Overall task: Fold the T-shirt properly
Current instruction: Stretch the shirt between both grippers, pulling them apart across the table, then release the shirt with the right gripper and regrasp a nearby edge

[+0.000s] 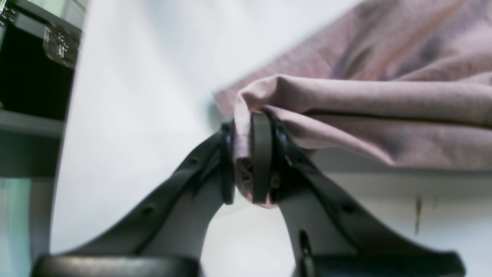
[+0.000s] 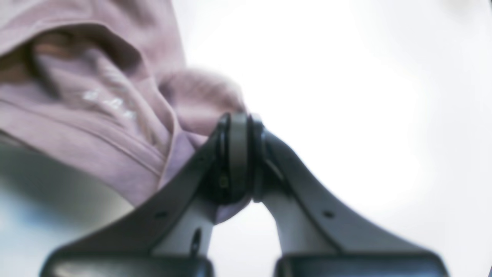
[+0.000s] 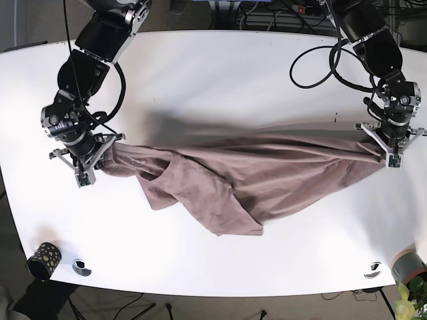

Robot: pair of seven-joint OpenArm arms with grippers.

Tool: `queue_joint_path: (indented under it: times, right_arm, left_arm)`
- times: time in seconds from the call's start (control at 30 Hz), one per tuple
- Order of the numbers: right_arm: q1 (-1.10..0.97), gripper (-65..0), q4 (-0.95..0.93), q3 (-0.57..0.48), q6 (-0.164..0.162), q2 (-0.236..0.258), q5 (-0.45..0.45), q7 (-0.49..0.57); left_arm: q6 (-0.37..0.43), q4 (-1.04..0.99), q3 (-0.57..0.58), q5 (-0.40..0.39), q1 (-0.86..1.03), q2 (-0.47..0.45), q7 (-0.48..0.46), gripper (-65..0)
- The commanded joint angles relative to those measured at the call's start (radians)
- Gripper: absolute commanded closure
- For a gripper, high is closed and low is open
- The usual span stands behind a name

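White table (image 3: 220,73) bearing a mauve T-shirt (image 3: 267,177), stretched between both arms, its middle sagging onto the tabletop. Left gripper (image 1: 250,157) clenched on one edge; right gripper (image 2: 238,154) clenched on another, its view blurred, cloth partly hidden behind the fingers.

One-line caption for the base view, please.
Both claws, left and right, pinch opposite ends of a mauve T-shirt, stretching it over the white table.
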Motion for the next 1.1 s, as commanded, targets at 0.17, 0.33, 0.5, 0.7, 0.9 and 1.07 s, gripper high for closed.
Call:
queue_joint_path:
  times: [0.17, 0.33, 0.5, 0.7, 0.9, 1.07]
  right_arm:
    - [-0.104, 0.0, 0.061, 0.046, -0.009, 0.000, 0.152, -0.050]
    - [-0.187, 0.0, 0.076, 0.053, -0.009, 0.000, 0.238, -0.061]
    - [-0.214, 0.0, 0.068, 0.052, -0.015, -0.011, 0.270, -0.058]
    - [-0.214, 0.0, 0.075, 0.050, -0.015, -0.009, 0.267, -0.056]
    - [-0.220, -25.4, 0.171, 0.044, -0.009, -0.017, 0.270, -0.064]
    - [-0.268, -49.0, 0.266, -0.049, -0.007, -0.031, 0.278, -0.062]
  left_arm:
    - [-0.007, 0.013, 0.004, -0.004, 0.077, -0.097, -0.018, -1.7]
    - [-0.007, 0.010, 0.004, -0.005, 0.129, -0.129, -0.018, -1.7]
    - [-0.045, -0.025, 0.002, -0.005, 0.164, -0.135, -0.109, -1.7]
    - [-0.068, -0.041, -0.001, -0.005, 0.181, -0.133, -0.147, -1.7]
    - [-0.068, -0.042, -0.003, -0.005, 0.198, -0.137, -0.149, -1.7]
    - [-0.068, -0.042, -0.003, -0.005, 0.199, -0.130, -0.149, -1.7]
